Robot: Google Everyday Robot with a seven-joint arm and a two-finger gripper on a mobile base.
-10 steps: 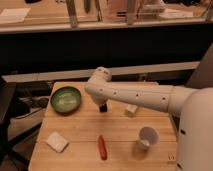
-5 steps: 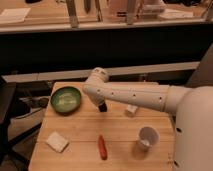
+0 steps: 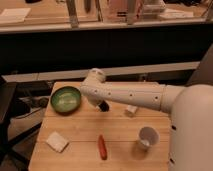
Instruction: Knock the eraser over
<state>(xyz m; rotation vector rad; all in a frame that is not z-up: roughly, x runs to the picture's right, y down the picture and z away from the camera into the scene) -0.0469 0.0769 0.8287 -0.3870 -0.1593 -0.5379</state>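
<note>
A wooden table point(image 3: 75, 135) is being viewed from off to the side of the robot's own body. At the left, a flat white pad point(image 3: 57, 142) is lying near the front edge, well apart from everything else and evidently not involved. Behind it, a green bowl point(image 3: 65, 99) is sitting upright near the rear left corner.

Just right of the bowl, the white arm point(image 3: 130, 96) is being held low across the table, its elbow turned down toward the boards. A small dark shape point(image 3: 104, 106) is showing directly beneath that elbow. It is being judged as either the eraser or the gripper's tip; which cannot be told. The gripper itself is under the arm at that spot, and it is nearly closed. The low reach is being read as a hold on a small dark object.

Further right, a red marker-like object point(image 3: 102, 147) is lying flat near the front. A small white item point(image 3: 131, 110) is resting beside the arm, and a white cup point(image 3: 148, 136) is standing upright at the right.
</note>
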